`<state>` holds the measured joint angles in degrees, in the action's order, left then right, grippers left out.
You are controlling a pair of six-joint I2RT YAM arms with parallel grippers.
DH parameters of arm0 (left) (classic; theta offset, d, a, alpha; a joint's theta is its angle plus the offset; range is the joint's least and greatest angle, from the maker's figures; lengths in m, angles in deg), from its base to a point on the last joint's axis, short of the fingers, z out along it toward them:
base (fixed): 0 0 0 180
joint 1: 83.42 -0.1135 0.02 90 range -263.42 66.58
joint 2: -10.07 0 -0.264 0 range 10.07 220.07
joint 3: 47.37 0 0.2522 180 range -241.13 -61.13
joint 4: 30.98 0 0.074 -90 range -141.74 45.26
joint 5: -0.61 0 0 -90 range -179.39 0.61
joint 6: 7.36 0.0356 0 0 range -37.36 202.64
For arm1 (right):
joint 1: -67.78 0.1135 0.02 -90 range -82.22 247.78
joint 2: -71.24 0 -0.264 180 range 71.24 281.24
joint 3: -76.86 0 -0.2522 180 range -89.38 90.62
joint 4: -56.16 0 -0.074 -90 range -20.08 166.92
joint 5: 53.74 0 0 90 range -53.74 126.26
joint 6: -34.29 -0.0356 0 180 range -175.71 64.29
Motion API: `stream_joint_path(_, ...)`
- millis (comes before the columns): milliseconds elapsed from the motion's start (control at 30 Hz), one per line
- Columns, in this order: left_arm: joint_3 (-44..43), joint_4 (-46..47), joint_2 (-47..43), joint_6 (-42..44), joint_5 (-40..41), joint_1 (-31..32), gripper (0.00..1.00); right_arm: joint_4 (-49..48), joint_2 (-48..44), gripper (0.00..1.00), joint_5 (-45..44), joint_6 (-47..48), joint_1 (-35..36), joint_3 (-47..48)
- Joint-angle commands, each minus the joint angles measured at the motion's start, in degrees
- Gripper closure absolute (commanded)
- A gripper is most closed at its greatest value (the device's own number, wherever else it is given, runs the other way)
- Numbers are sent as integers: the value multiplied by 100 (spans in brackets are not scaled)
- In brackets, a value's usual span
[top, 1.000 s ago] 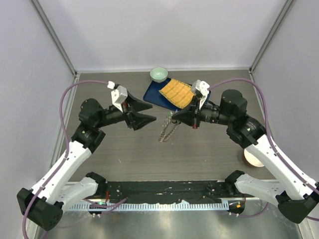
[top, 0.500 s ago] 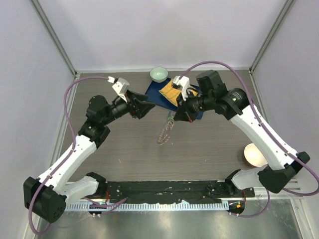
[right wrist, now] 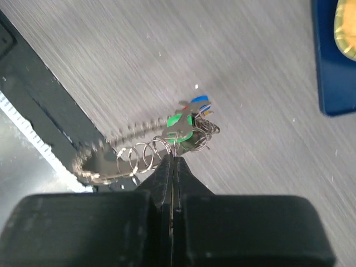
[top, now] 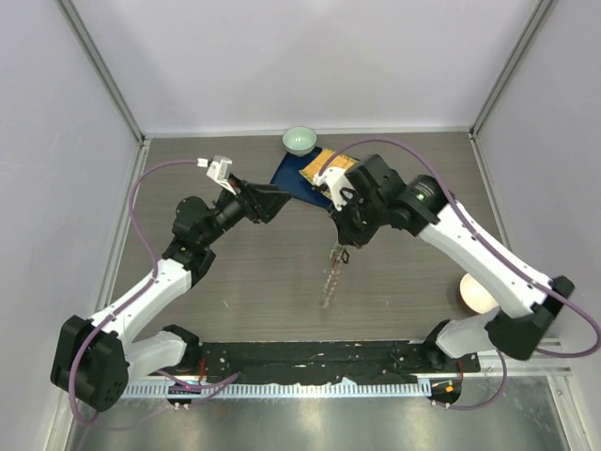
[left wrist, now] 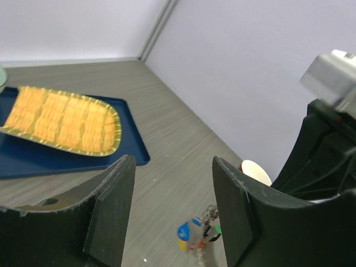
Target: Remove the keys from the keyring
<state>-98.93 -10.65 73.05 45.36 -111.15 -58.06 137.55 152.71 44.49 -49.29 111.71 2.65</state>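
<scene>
Several silvery keys (right wrist: pixel 185 127), green and blue heads

This is a robot test cell in a lab rather than a lived-in room. Plain pale walls (top: pixel 310 56) close in three sides of a wood-grain table (top: pixel 254 282), with bare metal posts (top: pixel 102 70) running up the corners. A left arm (top: pixel 141 291) and a right arm (top: pixel 488 254) are bolted to a black rail (top: pixel 310 355) at the near edge and trail purple cables (top: pixel 131 209), while a blue tray (top: pixel 286 176) and a small bowl (top: pixel 299 140) sit at the far end.
</scene>
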Motion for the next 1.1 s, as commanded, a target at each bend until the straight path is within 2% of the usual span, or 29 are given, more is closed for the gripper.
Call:
stream_joint_path(0,-332,451,-146,71,-785,-14,39,-1997,-1325,99,178,-228,64,-867)
stream_joint_path(33,-403,398,-137,185,-969,-14,39,-2566,-1510,99,318,-159,64,-1071)
stream_joint_path(133,-701,371,-76,317,-1637,-14,39,-3263,-2029,99,697,-18,64,-1670)
stream_joint_path(367,-1606,240,232,607,-2710,-14,37,-3915,-2267,99,856,675,64,-1969)
stream_joint_path(533,-1933,151,548,573,-3464,-14,40,-4284,-2223,99,698,976,64,-1890)
stream_joint_path(733,-1819,406,663,528,-3686,109,42,-5600,-2478,99,1049,783,64,-2540)
stream_joint_path(1067,-1863,423,1093,546,-4064,267,40,-6412,-2434,99,988,809,38,-2804)
